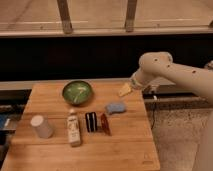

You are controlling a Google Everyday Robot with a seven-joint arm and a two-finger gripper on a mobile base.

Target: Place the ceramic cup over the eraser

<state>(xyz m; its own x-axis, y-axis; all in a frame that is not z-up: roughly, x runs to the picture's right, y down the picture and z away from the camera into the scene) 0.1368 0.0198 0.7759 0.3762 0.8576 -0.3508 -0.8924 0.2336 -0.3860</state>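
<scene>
The ceramic cup [41,126] is a plain off-white handleless cup standing on the left side of the wooden table [127,147]. The eraser [90,121], a small black block with thin white stripes, lies near the table's middle, well to the right of the cup. My gripper [124,90] hangs open above the far right part of the table, at the end of the white arm that reaches in from the right. It holds nothing. It is up and to the right of the eraser and far from the cup.
A green bowl [77,92] sits at the back of the table. A white labelled bottle [74,129] stands between cup and eraser. A reddish-brown narrow item [105,124] lies right beside the eraser, and a light blue pad [115,108] lies under the gripper.
</scene>
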